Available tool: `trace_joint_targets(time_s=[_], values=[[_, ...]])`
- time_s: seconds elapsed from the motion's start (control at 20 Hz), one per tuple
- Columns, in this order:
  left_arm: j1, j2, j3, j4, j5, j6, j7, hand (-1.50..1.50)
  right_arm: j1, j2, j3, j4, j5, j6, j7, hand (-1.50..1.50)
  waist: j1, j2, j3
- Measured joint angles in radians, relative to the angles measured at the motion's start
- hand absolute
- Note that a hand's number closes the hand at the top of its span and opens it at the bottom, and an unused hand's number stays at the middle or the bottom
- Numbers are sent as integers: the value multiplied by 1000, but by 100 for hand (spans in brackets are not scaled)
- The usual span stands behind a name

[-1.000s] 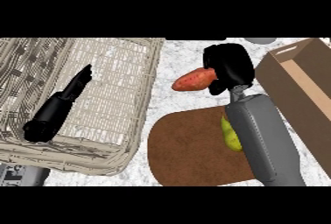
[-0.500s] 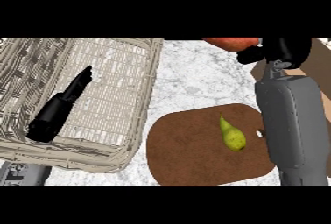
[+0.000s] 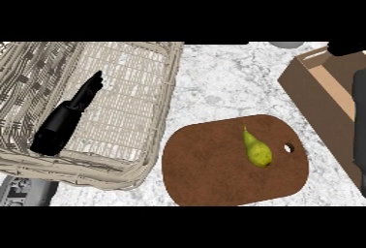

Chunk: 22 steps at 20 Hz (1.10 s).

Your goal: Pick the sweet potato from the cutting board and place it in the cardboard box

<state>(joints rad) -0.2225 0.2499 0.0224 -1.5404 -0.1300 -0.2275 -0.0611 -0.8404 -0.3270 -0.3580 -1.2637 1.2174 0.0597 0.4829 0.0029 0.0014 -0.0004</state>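
Head view, counter top. Cutting board (image 3: 214,169): brown, rounded, lower centre, carrying one green pear (image 3: 256,150). Cardboard box (image 3: 314,92): at the right edge, partly hidden by the grey right forearm (image 3: 358,121). Right hand (image 3: 348,47): only a dark part shows at the upper right corner over the box; grip cannot be told. Sweet potato: not visible (neither on the board nor anywhere in sight). Left hand (image 3: 68,116): fingers straight, over the wicker basket (image 3: 154,111) at left.
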Motion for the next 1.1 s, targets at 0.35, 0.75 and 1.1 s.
trace_joint_targets(time_s=[0.35,0.75,1.1], values=[[4,-6,-1,-18,-3,2,9,0,41,-143,-70,176,-73,164,-85,150,0,0,0],[10,4,12,-13,3,-17,-1,0,74,-268,-102,349,-141,346,-176,150,1,1,0],[8,-15,-1,-23,-10,-11,5,0,113,-335,-113,471,-211,426,-354,-150,4,2,1]])
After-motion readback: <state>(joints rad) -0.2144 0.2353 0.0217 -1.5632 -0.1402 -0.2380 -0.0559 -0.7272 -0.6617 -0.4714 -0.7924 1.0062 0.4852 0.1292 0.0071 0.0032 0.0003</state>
